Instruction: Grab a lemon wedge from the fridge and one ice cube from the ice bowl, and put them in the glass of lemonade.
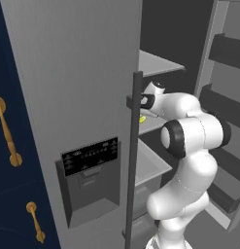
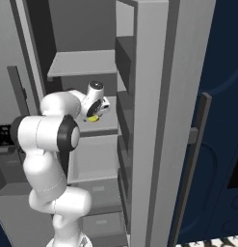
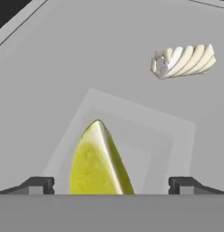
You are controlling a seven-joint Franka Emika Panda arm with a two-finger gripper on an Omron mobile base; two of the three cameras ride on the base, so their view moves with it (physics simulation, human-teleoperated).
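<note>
The grey fridge (image 1: 77, 73) stands with its right door swung open and my arm reaching inside. On a middle shelf (image 2: 106, 126) lies the bright yellow lemon wedge (image 3: 99, 159), also seen as a small yellow spot (image 1: 142, 118) (image 2: 94, 117) under the hand. My gripper (image 3: 111, 185) is open, hanging just above the wedge, which sits between the two fingertips (image 3: 38, 185) without either touching it. The ice bowl and the glass of lemonade are out of view.
A pale ridged shell-like item (image 3: 183, 60) lies on the same shelf beyond the wedge. Another shelf (image 2: 82, 62) is above the hand. The open door's bins (image 1: 223, 97) stand on the right, the closed door's dark bar handle (image 1: 133, 155) on the left.
</note>
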